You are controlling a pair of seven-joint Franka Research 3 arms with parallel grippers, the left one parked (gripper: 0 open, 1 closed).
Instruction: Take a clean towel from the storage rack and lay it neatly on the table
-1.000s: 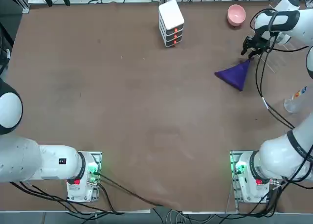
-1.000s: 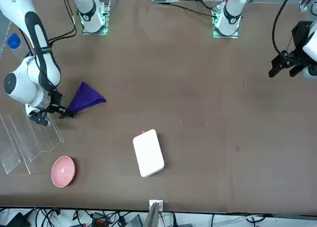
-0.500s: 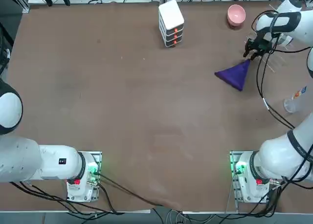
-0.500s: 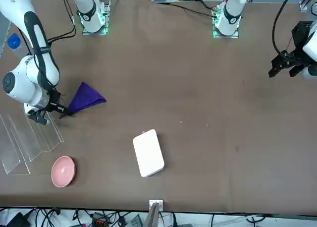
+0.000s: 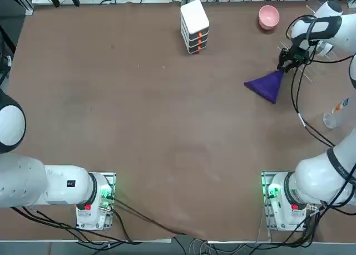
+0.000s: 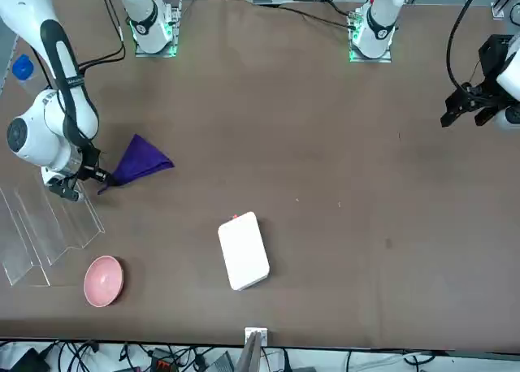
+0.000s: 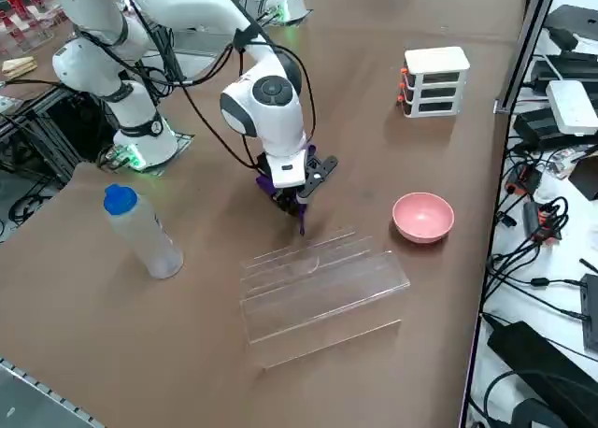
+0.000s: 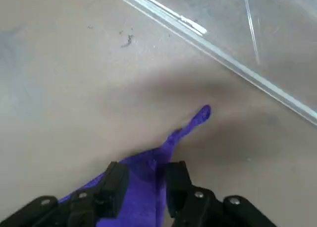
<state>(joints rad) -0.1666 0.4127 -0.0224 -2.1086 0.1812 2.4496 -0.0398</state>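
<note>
The towel (image 5: pixel 266 85) is a deep purple-blue cloth lying in a loose triangle on the brown table (image 5: pixel 167 127), at its far right. My right gripper (image 5: pixel 285 65) is low at the towel's pointed corner, shut on the cloth. In the right wrist view the purple fabric (image 8: pixel 171 138) runs up between the two black fingers (image 8: pixel 117 180), and a thin tip pokes out beyond them. The clear storage rack (image 7: pixel 318 283) stands just beyond the gripper, toward the table's right edge, with nothing on it. From the front, the towel (image 6: pixel 140 161) fans away from the gripper (image 6: pixel 97 181).
A pink bowl (image 5: pixel 268 15) sits at the far right corner, beside the rack (image 6: pixel 49 230). A white stacked box with orange marks (image 5: pixel 194 25) stands at the far middle. A clear bottle with a blue cap (image 7: pixel 140 232) stands near the right edge.
My right gripper has shifted a little toward the robot's side, staying on the towel's corner. The body of the towel lies where it was.
</note>
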